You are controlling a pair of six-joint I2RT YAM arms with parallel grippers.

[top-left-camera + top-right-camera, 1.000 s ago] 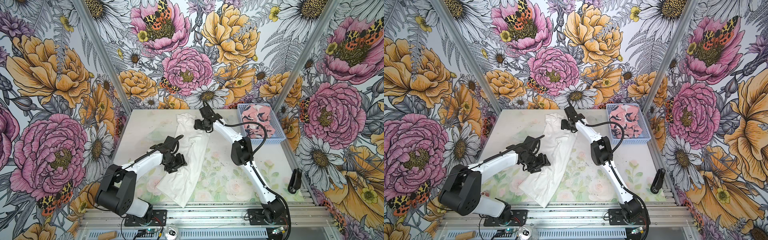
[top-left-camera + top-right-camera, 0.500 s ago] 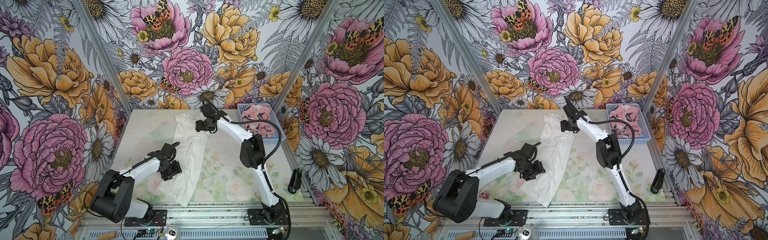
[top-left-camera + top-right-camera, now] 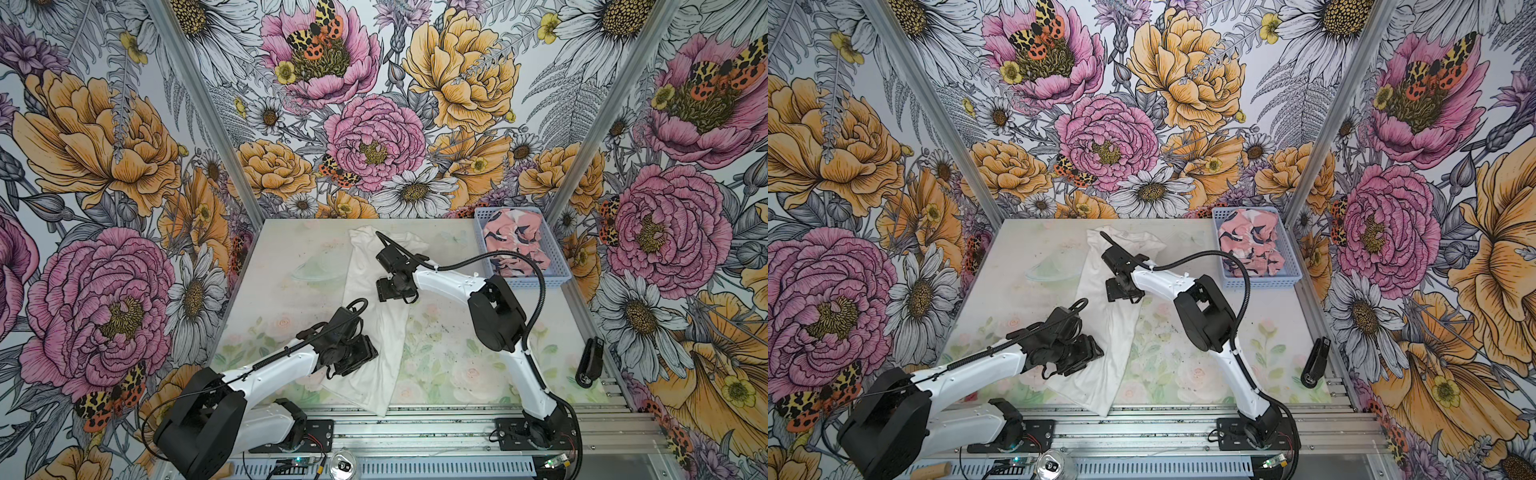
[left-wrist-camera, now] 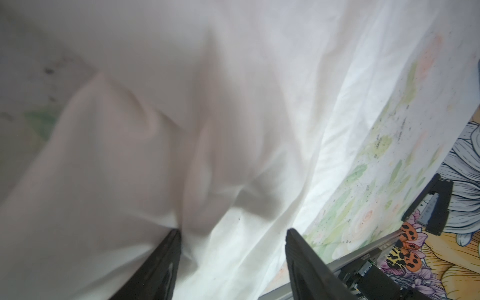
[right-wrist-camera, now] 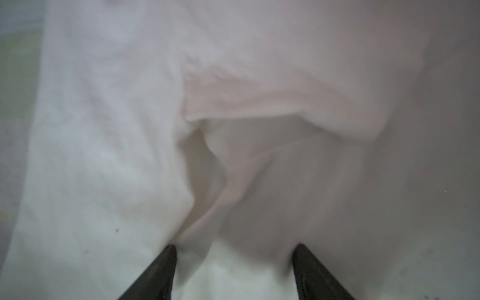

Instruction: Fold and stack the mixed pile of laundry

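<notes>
I am finding the white garment (image 3: 384,361) lying as a long, narrow, wrinkled strip down the middle of the table (image 3: 291,299), its layers overlapping and its near end reaching the front edge. The pink garment (image 3: 515,241), blotched navy and white, is sitting crumpled in the basket (image 3: 528,283) at the far right corner.

A: We find both top views bright and evenly lit; the light looks diffuse, from above; the arms (image 3: 449,286) cast only soft, pale shadows on the table (image 3: 449,357).
B: We agree; the middle is sharp there; the walls (image 3: 104,145) stretch and bend toward the edges.
A: Our wrist views are poorer; in the left wrist view the white garment (image 4: 181,104) blurs close to the lens, grey shade sits under its folds, and the table beyond is crisper.
B: The right wrist view is dimmer, soft all over; the right gripper (image 5: 235,246) shows as dark, fuzzy-edged wedges.
</notes>
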